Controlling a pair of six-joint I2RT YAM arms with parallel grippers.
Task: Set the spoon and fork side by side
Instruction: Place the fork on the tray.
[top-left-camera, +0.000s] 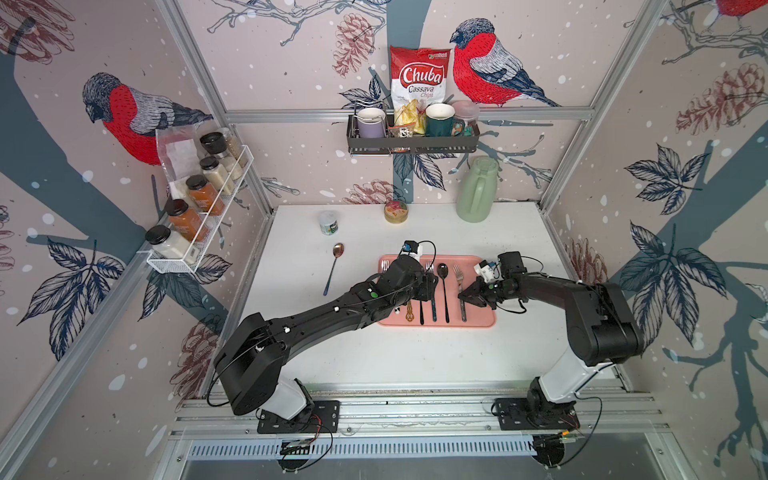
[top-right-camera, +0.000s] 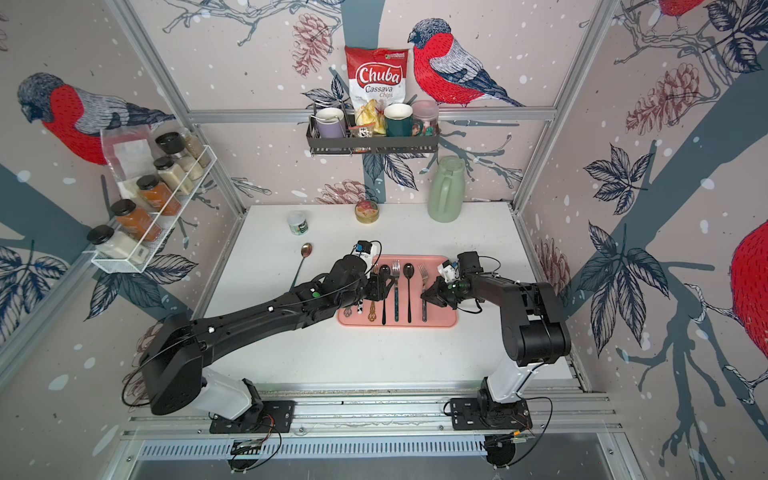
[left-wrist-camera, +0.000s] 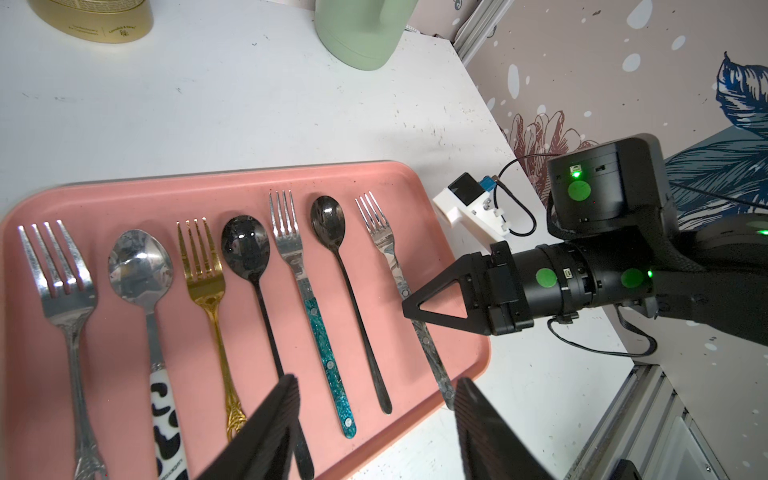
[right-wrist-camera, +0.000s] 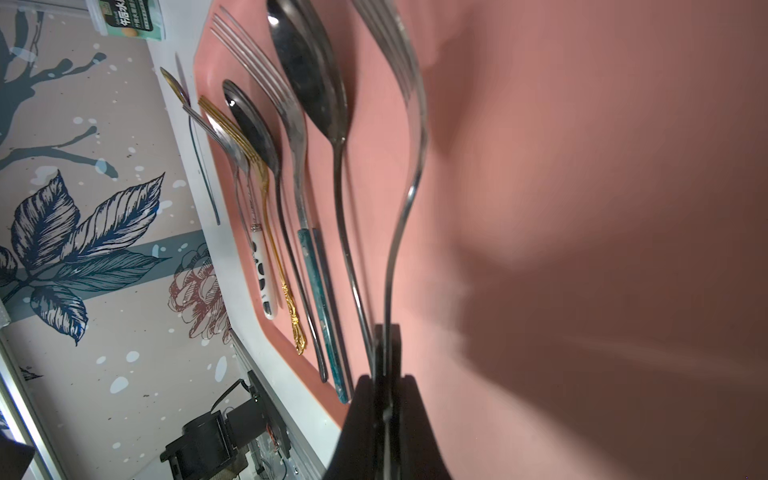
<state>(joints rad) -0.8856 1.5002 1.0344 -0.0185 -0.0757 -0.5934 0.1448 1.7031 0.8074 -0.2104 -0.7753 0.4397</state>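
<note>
**Top views.** One pink rectangular plastic tray, table centre. One loose spoon, coppery bowl and thin blue handle, on the white table at the tray's 9 o'clock. Left arm covers the tray's 9 o'clock part, so the count is incomplete here.

**Left wrist view.** On the tray: four forks and three spoons, alternating in one row. Several handle ends are cut off. Left gripper: jaws spread, empty.

**Right wrist view.** Right gripper: clenched on the silver fork with the grey marbled handle, the row's 3 o'clock piece, beside a black spoon.
</note>
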